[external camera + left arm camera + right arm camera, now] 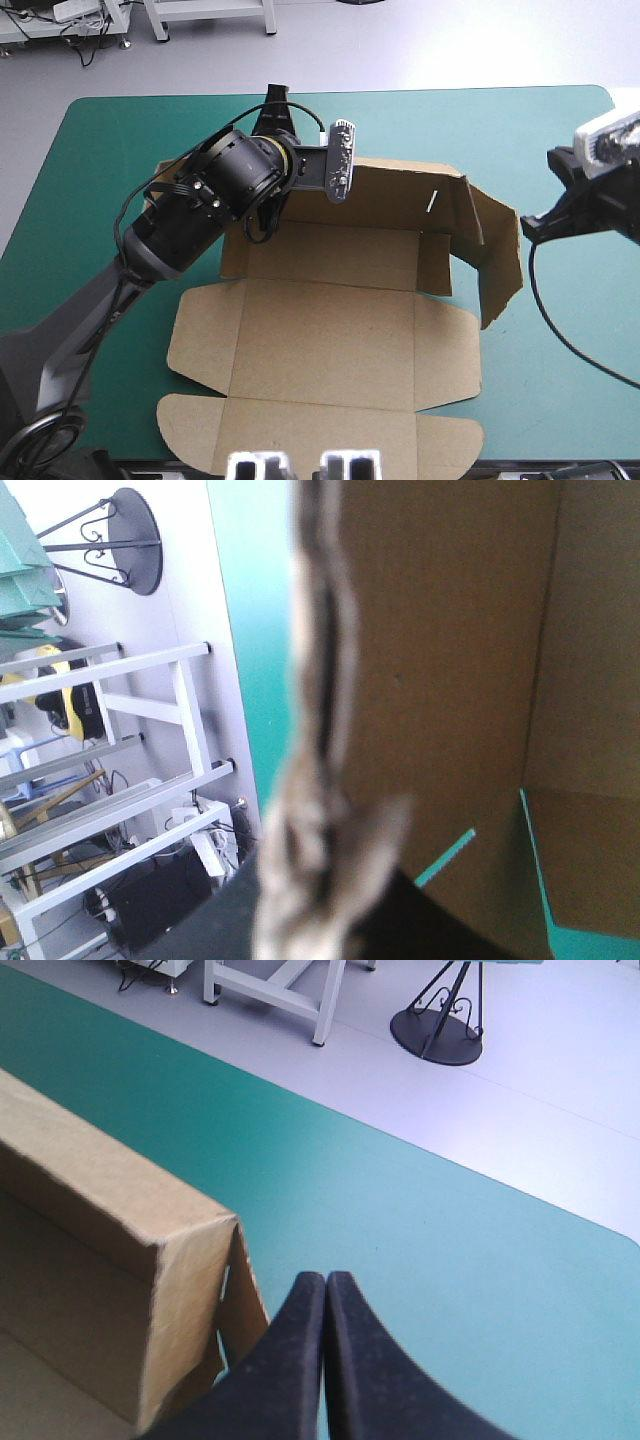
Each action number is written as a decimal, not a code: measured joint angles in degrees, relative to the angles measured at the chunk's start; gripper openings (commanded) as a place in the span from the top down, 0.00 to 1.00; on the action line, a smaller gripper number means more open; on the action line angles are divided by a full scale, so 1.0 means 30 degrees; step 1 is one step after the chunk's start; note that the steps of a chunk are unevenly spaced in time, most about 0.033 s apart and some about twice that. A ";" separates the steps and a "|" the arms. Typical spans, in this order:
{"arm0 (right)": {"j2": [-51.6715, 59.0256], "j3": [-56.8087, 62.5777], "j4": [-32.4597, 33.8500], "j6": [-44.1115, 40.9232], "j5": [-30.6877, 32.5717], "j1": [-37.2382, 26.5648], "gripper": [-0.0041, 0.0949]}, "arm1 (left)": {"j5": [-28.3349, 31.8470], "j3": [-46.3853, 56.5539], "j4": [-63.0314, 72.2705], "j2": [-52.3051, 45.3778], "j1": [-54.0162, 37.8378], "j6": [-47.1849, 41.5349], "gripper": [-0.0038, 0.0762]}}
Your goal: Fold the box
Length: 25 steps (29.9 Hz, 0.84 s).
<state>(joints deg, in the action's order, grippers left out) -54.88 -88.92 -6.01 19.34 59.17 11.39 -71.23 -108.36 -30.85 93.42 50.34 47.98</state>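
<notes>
The brown box [330,340] lies partly folded on the teal-green cover, its back wall [400,185] and right wall [497,260] raised and its front flaps flat. My left arm [230,180] reaches over the back left corner. In the left wrist view the wall's board edge [320,680] runs between the black fingers of my left gripper [330,900], which is shut on it. My right gripper [325,1285] is shut with nothing in it. Its tips [530,225] stand just outside the right wall's upper corner [200,1240].
Bare teal-green cover [560,150] lies beyond the back wall and to the right of the box. The lid panel with rounded flaps [320,435] reaches the table's near edge. The table's far edge [340,93] runs close behind my left wrist.
</notes>
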 measured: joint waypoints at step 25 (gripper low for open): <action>-1.0382 -0.5442 -0.0309 -0.0570 0.1350 0.0000 0.98 | 1.1531 1.8544 -1.9798 -0.4501 0.0020 -2.2423 0.96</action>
<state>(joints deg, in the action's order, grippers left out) -86.02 -105.24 -6.94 17.62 63.22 11.39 -36.64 -52.73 -90.24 79.92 50.40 -19.29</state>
